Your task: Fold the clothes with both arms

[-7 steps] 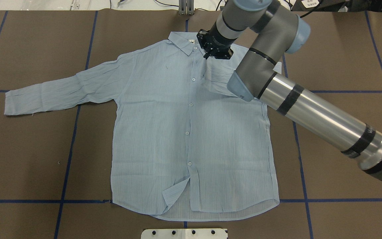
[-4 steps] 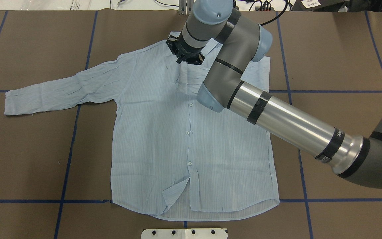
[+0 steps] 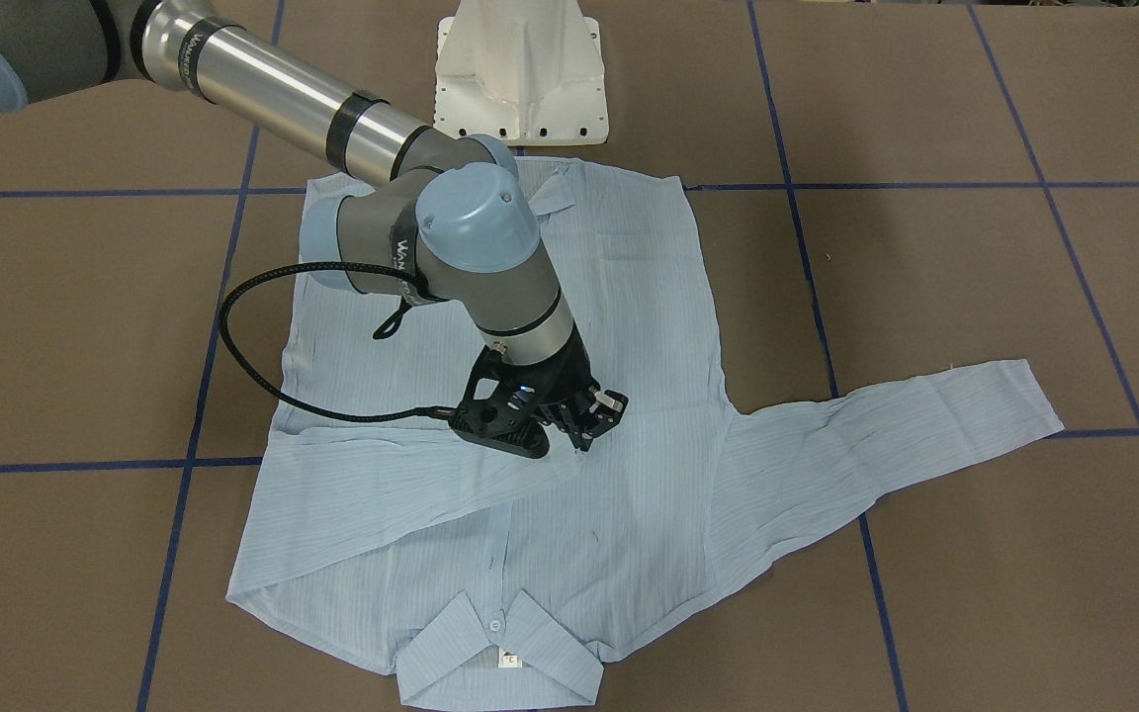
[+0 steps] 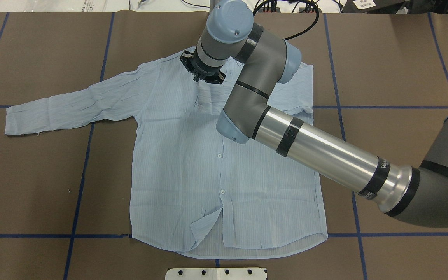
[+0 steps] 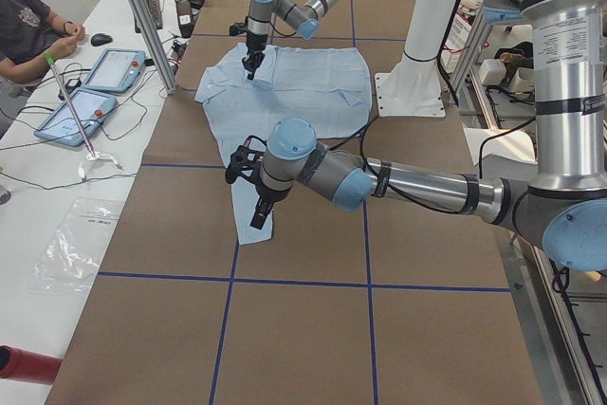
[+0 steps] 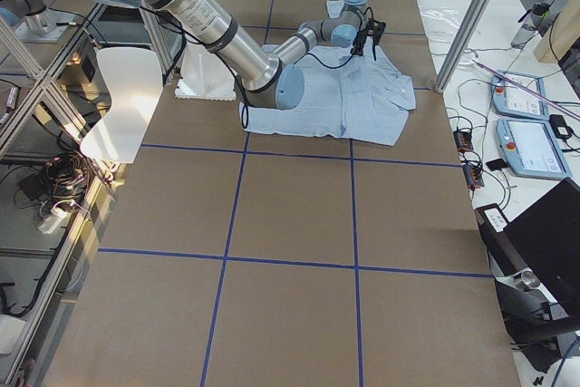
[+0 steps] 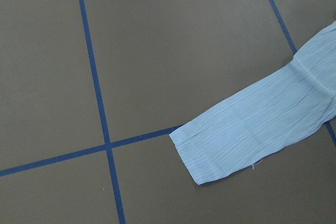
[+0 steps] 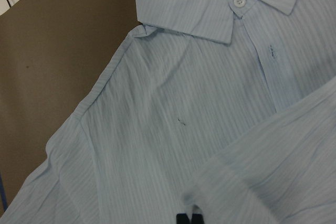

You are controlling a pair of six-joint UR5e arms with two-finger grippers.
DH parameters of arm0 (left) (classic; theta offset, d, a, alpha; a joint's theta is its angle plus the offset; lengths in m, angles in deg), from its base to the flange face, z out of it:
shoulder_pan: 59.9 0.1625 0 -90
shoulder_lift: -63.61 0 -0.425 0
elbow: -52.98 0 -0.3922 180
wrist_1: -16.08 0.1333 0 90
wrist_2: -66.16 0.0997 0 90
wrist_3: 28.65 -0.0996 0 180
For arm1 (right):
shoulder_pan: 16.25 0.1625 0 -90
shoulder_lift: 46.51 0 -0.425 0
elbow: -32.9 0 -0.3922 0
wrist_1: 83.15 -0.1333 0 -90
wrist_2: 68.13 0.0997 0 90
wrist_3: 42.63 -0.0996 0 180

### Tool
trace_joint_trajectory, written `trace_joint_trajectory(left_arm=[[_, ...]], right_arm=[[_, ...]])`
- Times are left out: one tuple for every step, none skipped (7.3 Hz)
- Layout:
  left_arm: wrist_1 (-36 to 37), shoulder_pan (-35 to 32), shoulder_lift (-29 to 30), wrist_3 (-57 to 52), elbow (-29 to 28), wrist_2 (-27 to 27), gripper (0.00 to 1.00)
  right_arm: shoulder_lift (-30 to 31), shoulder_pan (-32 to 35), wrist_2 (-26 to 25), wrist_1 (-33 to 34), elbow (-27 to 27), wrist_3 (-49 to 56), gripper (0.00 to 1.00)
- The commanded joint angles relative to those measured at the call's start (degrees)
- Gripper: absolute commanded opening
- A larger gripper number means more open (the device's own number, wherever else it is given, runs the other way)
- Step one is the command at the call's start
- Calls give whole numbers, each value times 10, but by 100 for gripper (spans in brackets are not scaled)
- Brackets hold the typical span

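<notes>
The pale-blue shirt lies flat, buttons up, collar at the far edge from the robot. My right gripper is over the upper chest, shut on the cuff of the right sleeve, which lies folded across the front. In the right wrist view its fingertips pinch that fabric well below the collar. The left sleeve lies stretched out sideways. My left gripper hangs above that sleeve's cuff; it shows only in the exterior left view, and is open.
The white pedestal base stands at the near edge by the shirt's hem. Blue tape lines grid the brown table. A person sits at the side bench with tablets beyond a metal post.
My right gripper has moved left across the shirt's chest, from right of the collar to left of the button line, dragging the right sleeve over the front.
</notes>
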Motion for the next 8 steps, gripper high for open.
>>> trace_joint_trajectory(left_arm=[[-1,52,26,56,-20,1,100],[-27,85,51,91,-58,15,100],[-90,104,65,146,-110,40,99],[-134,122,91,211,-173,41,96],[-178,154,111,237,-226,52,96],[-212,157,129,246,-275,56,96],[-215,174,130,283,-285,57,92],[-215,190,127,301,-288,57,90]], right_arm=[[-6,-18,-40,-4,9,-9,99],[-11,-18,-40,-7,10,-22,99],[-19,-17,-40,-6,7,-41,99],[-17,-15,-34,-2,-5,-44,99],[-9,-10,-25,4,-20,-43,99],[9,-1,-11,46,-64,-43,99],[45,7,-2,63,-116,-42,99],[71,14,6,64,-144,-42,99]])
